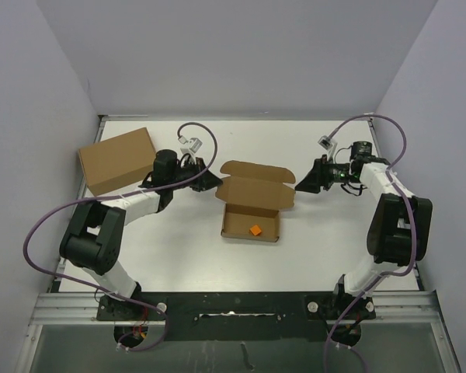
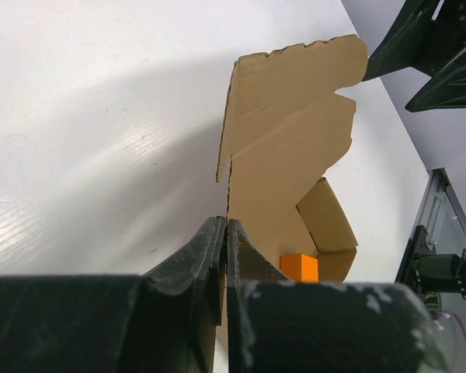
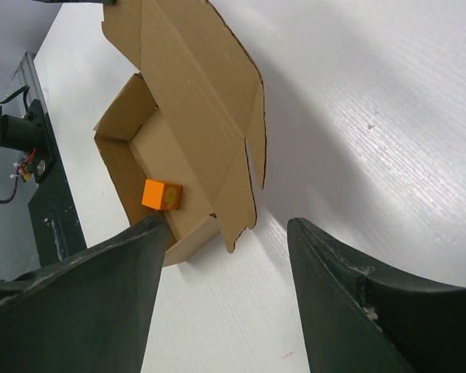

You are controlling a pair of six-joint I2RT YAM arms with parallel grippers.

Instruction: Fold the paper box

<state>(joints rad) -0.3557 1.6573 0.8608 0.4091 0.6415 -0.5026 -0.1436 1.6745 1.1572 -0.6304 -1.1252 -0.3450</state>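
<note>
The white worktop (image 1: 326, 249) holds everything. A big plain box (image 1: 118, 159) sits in the upper left of the frame, out of the way. The paper box (image 1: 252, 194) lies in the middle with its lid open, so each arm can reach one side. The left end effector (image 1: 212, 180) is pressed together, pinching the paper box's left flap, likely to fold it. The right end effector (image 1: 301, 185) is spread wide just beside the right flap, not touching. A tiny orange cube (image 1: 255, 230) sits inside.
</note>
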